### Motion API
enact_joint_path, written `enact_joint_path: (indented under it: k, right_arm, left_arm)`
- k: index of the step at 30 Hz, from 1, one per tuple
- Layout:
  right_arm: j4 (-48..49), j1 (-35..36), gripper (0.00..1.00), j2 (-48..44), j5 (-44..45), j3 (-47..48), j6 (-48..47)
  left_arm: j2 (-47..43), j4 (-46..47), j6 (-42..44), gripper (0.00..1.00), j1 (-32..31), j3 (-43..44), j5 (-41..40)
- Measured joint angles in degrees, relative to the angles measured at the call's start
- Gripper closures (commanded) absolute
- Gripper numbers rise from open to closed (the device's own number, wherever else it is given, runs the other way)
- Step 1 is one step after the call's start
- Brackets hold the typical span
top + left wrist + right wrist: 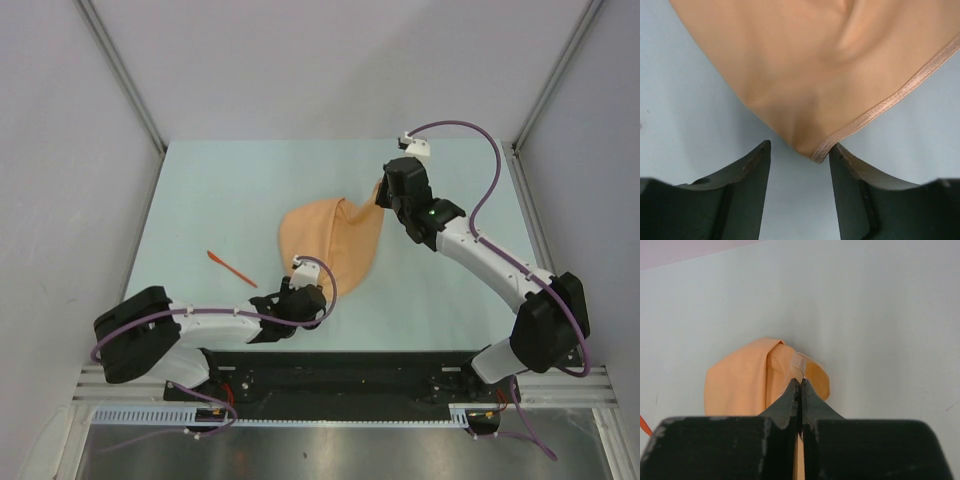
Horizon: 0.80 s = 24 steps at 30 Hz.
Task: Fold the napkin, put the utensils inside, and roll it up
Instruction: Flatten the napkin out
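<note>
Right claw pinches the napkin's far corner, while left claw stands spread around its near corner on the table.

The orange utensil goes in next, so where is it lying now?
In the top view the utensil lies on the left half of the table, apart from the napkin, just left of the left gripper at the napkin's near corner.
</note>
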Motion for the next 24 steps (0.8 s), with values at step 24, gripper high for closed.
enact_joint_path:
  k: [24]
  right_arm:
    - [-4.3,10.8,1.0,-25.2,13.0,5.2,-13.2]
  left_arm:
    - [-36.5,-14.3,21.3,0.96,3.4,16.7,-19.9]
